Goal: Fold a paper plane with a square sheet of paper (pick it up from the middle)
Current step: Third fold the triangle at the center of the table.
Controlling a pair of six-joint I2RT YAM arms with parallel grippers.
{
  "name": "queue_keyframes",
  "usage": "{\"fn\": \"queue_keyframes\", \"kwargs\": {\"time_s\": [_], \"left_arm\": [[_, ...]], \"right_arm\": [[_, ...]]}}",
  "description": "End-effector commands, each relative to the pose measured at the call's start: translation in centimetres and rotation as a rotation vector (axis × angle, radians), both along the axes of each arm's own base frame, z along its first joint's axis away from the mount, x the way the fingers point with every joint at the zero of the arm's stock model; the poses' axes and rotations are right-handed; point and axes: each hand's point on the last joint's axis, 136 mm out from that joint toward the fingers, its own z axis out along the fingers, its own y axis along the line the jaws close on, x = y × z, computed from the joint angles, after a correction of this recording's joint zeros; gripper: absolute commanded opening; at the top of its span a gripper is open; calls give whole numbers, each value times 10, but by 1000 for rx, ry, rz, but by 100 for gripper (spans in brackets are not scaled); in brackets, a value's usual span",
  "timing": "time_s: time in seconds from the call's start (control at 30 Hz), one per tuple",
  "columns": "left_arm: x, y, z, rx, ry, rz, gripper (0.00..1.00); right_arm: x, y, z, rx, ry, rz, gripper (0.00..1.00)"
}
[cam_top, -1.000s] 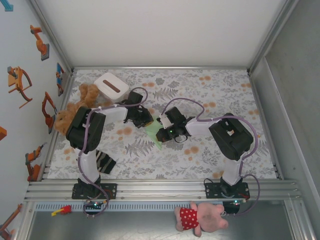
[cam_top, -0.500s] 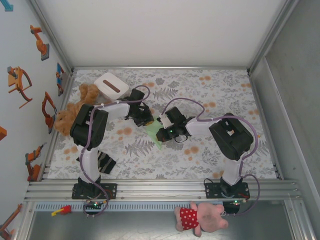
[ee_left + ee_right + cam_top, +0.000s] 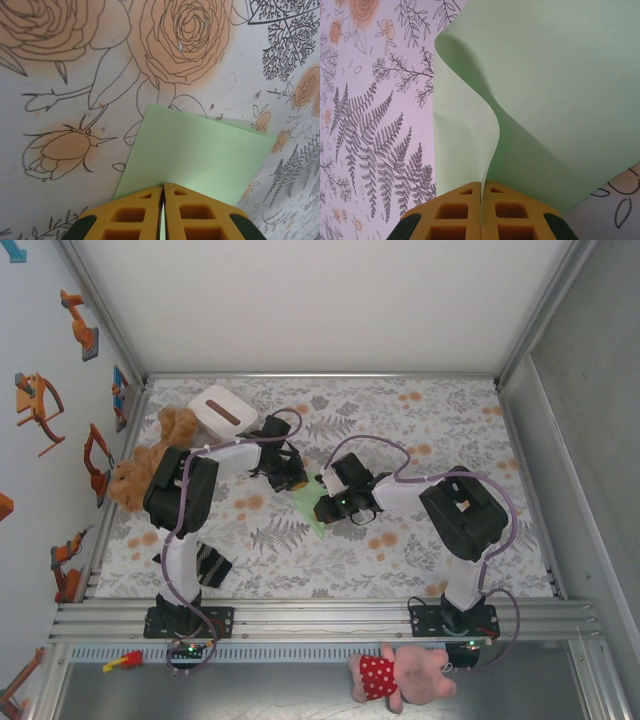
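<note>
The left gripper has its yellow fingers slightly apart, with the square sheet of paper lying flat under them, so it is not pinching the sheet yet. In its wrist view the green paper spreads flat and smooth away from the fingers, low over the flowered table.

The right gripper is closed. A curled edge of the sheet rises straight into the slit between its pads, and the paper bows in a soft S-shaped wave in front of it, with one part lying lower and another lifted.

From above, the two grippers face each other near the middle of the table, the left gripper on one side of the sheet and the right gripper on the other. The green paper sits between and under them.

A white box and a brown plush toy lie well off to the left at the back, and a striped dark cloth lies by the left arm's base.

I'd say the work is at an early stage. The sheet is picked up and being bent over, but I see only a loose curve, with no pressed crease, no pointed nose and no wings. Flattening this fold and all the later folds are left to do.
</note>
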Motion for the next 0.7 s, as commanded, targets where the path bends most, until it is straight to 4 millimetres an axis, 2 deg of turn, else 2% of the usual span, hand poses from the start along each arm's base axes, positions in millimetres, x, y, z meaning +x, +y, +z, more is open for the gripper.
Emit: {"fn": "queue_keyframes", "kwargs": {"time_s": [0.0,0.43,0.57,0.67], "left_arm": [[-37,29,-50,176,143,-33,10],[-42,32,-57,210,157,-57,10],[-39,27,-51,192,145,-60,10],[-30,19,-36,157,114,-64,10]], "right_arm": [[7,-2,12,6,-23,-21,0],[7,-6,5,-21,-18,-26,0],[3,-7,-5,-35,10,-19,0],[0,-9,-13,-46,29,-14,0]]}}
